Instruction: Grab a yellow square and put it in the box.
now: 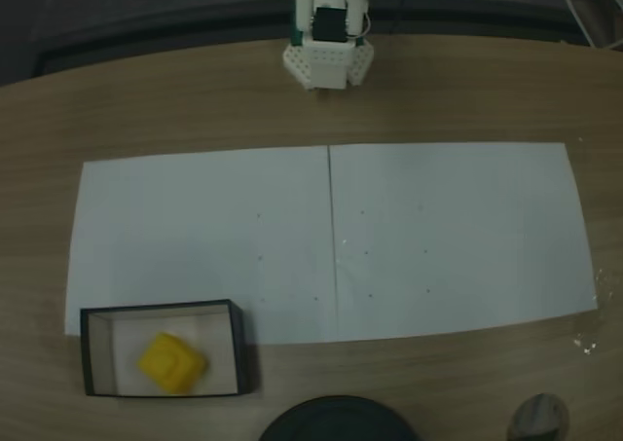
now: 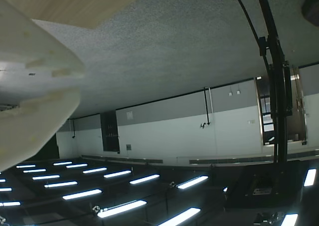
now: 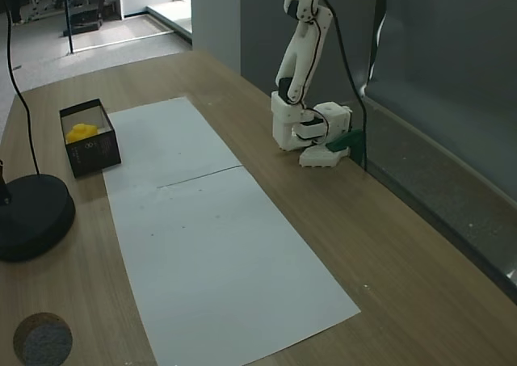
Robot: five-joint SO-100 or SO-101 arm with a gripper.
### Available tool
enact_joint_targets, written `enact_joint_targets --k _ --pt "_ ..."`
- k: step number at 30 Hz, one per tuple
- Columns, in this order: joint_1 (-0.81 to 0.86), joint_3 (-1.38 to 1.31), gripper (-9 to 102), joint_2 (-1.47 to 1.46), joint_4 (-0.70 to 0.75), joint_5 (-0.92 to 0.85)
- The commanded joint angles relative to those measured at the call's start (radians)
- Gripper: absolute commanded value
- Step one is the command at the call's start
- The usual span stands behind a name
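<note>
The yellow square (image 1: 171, 362) lies inside the box (image 1: 92, 353), a shallow black-walled tray at the front left of the table in a fixed view. In another fixed view the yellow square (image 3: 81, 132) shows above the wall of the box (image 3: 93, 152) at the far left. My arm (image 3: 303, 51) stands folded upright over its base (image 1: 326, 61) at the table's far edge, well away from the box. In the wrist view two white fingers (image 2: 35, 91) of my gripper sit at the left, with a room behind it and nothing held in sight.
Two white paper sheets (image 1: 331, 241) cover the middle of the wooden table. A dark round disc (image 3: 28, 216) with a cable stands near the box. A small grey round pad (image 1: 540, 417) lies at the front edge.
</note>
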Motion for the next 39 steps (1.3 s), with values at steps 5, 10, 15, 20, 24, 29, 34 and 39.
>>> enact_joint_targets --k 5,10,15,20,24,29,34,39 --pt "-0.057 0.364 0 0.275 -0.008 0.006" --pt "-0.067 0.649 0 0.456 -0.014 0.002" --pt "-0.067 0.936 0 0.646 -0.046 -0.002" --pt "-0.067 1.249 0 0.848 -0.152 -0.052" --pt "-0.067 1.503 0 1.003 -0.245 -0.1" --pt "-0.067 1.804 0 1.175 -0.391 -0.176" --pt "-0.066 2.056 0 1.318 -0.534 -0.212" --pt "-0.067 2.229 0 1.433 -0.595 -0.212"
